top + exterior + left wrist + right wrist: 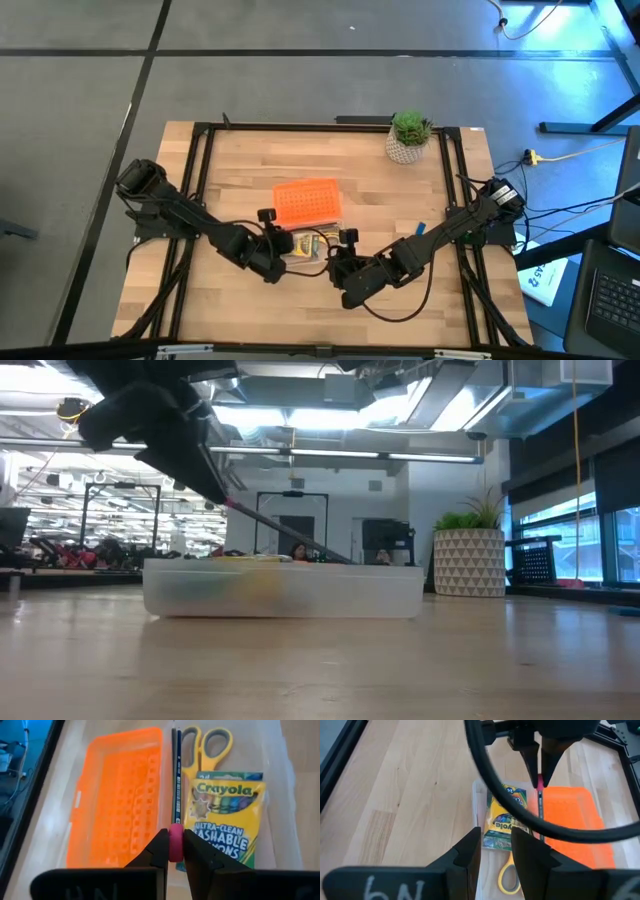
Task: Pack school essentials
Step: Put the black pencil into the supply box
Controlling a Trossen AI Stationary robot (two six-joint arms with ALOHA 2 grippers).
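Left gripper (175, 851): over the near middle of the table, just above the open case; its fingers are clamped on the pink eraser end of a pencil (175, 785), which slants down into the case.
Case (322, 243): clear tray on the near middle of the table, with its orange lid (306, 202) flipped open toward the far edge.
Crayon box (224, 817): already lying flat in the tray, beside the pencil.
Scissors (206, 744): yellow-handled, also in the tray, their handles poking out past the end of the crayon box.
Right gripper (496, 851): just to the right of the case, toward the near edge; fingers apart and holding nothing, pointed at the tray.
Blue piece (420, 229): small, alone on the bare wood to the right of the case, not packed yet.
Risk: I'd say the pencil could drop onto the lid or the hinge rather than into the tray, since it runs right along that seam; let go while tilted, it might roll or stick up over the rim.
Second risk: the two grippers are close together, so a careless swing could knock arms.
Surface: pale wood planks with a black frame around them; a potted plant (408, 137) near the far right corner.
Room: an open workshop with ceiling lights and dark racks behind.
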